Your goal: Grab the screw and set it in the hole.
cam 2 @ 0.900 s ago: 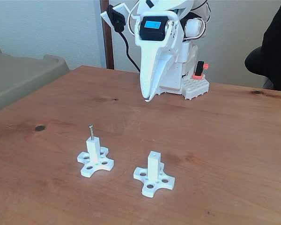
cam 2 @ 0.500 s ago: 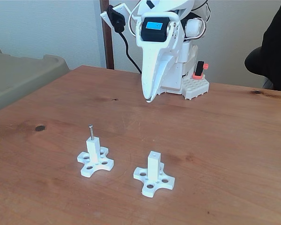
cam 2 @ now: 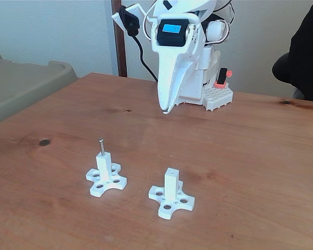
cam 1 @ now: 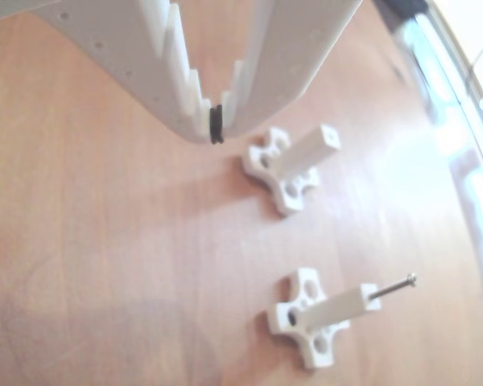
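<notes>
A thin silver screw (cam 2: 101, 146) stands upright in the top of the left white post (cam 2: 105, 167) in the fixed view; in the other view the screw (cam 1: 391, 287) sticks out of the lower post (cam 1: 336, 306). The second white post (cam 2: 171, 186) stands to the right, and the hole (cam 2: 171, 170) in its top end shows empty; the other view has this post (cam 1: 304, 152) with its hole (cam 1: 330, 137) higher up. My white gripper (cam 2: 165, 110) hangs shut above the table behind both posts, holding nothing; its tips (cam 1: 216, 129) meet off to the side of the upper post.
The arm's base (cam 2: 208, 86) with an orange part stands at the table's back edge. A grey-green bin (cam 2: 21, 86) lies at the left. A dark chair and a person's dark sleeve (cam 2: 302, 52) sit at the right. A dark knot (cam 2: 44, 142) marks the wood.
The gripper has shifted very slightly to the right since the earliest frame. The posts and the screw have not moved.
</notes>
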You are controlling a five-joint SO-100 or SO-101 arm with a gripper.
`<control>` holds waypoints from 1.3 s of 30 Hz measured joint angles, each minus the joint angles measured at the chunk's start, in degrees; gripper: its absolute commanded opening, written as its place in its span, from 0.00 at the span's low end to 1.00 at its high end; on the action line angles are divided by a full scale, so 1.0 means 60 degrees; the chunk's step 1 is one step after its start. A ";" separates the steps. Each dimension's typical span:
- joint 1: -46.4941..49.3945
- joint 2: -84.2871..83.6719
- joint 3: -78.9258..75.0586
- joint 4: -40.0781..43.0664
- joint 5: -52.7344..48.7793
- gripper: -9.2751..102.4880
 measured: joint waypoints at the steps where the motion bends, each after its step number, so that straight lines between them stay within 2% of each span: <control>1: 0.0000 0.0000 0.0000 0.0000 0.0000 0.04; 29: 0.0015 -0.0059 0.0000 0.0000 0.0000 0.04; 39: 0.0015 -0.1948 -0.0894 0.0015 0.0088 0.04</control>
